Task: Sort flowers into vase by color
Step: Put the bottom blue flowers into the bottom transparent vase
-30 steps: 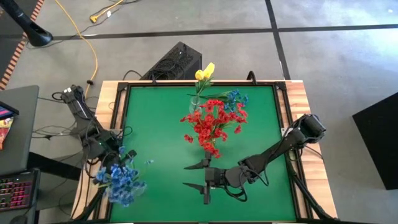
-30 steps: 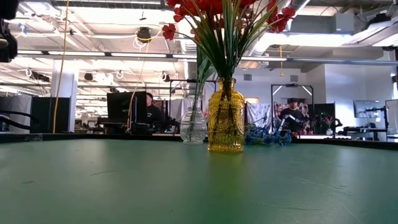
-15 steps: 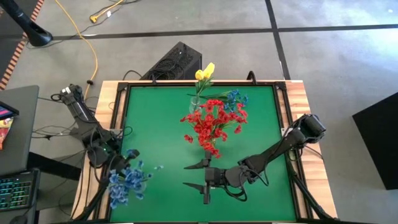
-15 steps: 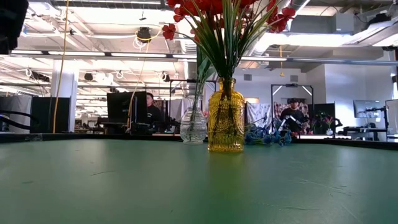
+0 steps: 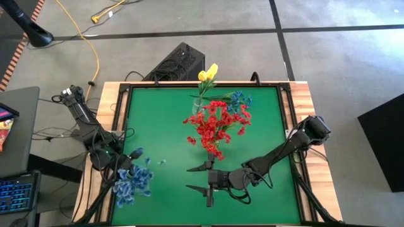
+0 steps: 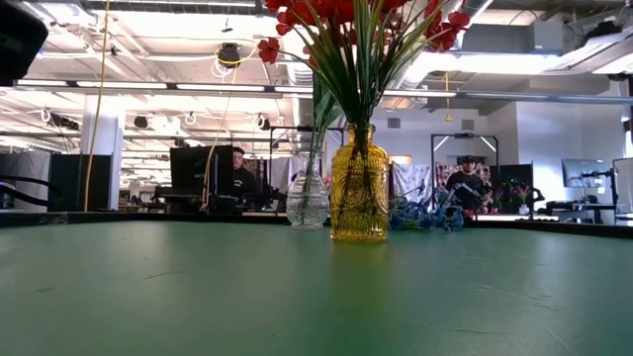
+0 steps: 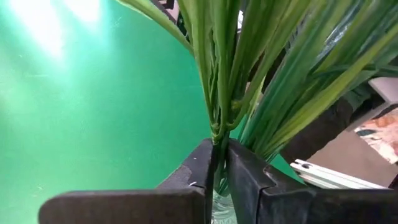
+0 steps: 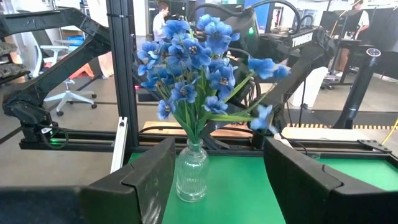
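At the desk's (image 5: pixel 170 126) near left corner, the left tool (image 7: pixel 219 163) pinches the blue flowers' (image 5: pixel 131 184) stems, now seated in a small clear vase (image 8: pixel 189 178); over the last second the bunch has swung inward from the edge. I judge release comes next. The right tool (image 5: pixel 203 178), spread wide and empty, waits near the front edge.

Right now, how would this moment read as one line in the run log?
left tool: closed on blue flowers stems, over clear vase | right tool: open, waiting | red flowers: in yellow vase
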